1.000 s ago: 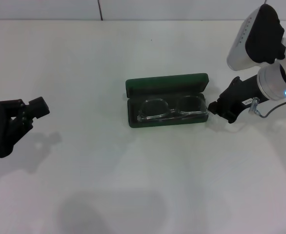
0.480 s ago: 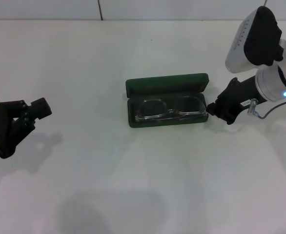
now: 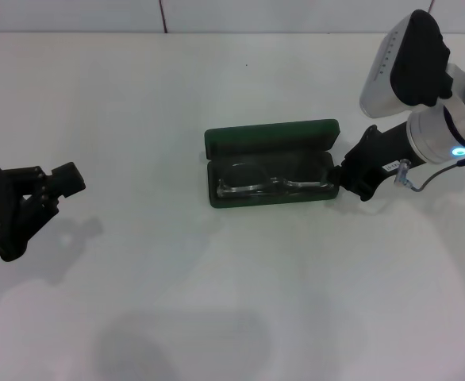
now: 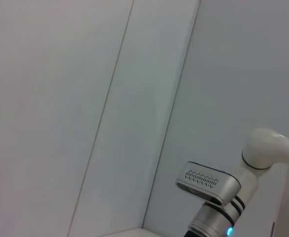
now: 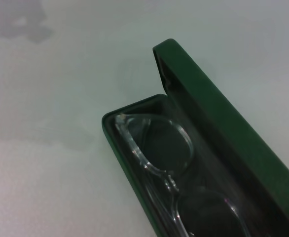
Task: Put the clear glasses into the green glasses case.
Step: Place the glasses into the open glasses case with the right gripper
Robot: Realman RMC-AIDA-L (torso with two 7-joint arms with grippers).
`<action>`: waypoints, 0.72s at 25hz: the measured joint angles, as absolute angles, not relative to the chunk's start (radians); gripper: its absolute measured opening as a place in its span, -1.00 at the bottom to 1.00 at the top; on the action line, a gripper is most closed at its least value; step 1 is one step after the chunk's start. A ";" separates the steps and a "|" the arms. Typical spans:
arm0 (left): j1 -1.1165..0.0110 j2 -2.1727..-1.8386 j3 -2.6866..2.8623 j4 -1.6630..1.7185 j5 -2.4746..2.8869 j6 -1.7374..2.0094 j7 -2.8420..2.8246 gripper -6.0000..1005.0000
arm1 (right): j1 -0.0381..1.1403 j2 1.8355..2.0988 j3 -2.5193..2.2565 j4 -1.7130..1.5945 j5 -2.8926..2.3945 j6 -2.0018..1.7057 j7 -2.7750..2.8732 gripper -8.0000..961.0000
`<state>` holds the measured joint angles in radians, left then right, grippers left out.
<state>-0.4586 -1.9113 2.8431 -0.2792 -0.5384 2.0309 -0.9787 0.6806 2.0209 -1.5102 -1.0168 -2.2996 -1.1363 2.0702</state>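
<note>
The green glasses case [image 3: 270, 136] lies open in the middle of the white table, its lid standing up at the far side. Inside its dark tray lie the clear glasses [image 3: 272, 185], flat, lenses side by side. My right gripper [image 3: 345, 178] is at the case's right end, touching or nearly touching it. In the right wrist view the green glasses case [image 5: 208, 98] fills the corner, with the clear glasses [image 5: 170, 181] resting in it. My left gripper [image 3: 58, 181] is parked far to the left, away from the case.
The white table [image 3: 232, 302] spreads wide around the case. A wall seam runs along the far edge. The left wrist view looks at pale wall panels and at part of my right arm [image 4: 208, 182].
The glasses have settled lower and flatter into the case. My right gripper has shifted slightly left, closer to the case's right end. The left arm has barely moved.
</note>
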 joint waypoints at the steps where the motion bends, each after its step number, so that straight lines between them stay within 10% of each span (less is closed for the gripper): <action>1: -0.459 -1.911 2.843 -0.279 -0.538 2.031 -0.979 -0.91 | 0.684 2.021 -1.510 -1.011 -2.299 -1.133 2.068 -0.98; 18: -0.459 -1.927 2.842 -0.308 -0.538 2.031 -0.979 -0.90 | 0.631 2.023 -1.520 -1.148 -2.299 -1.139 2.067 -0.98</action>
<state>-0.4588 -1.9269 2.8424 -0.3081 -0.5384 2.0308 -0.9790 0.6306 2.0232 -1.5197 -1.1477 -2.2994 -1.1394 2.0670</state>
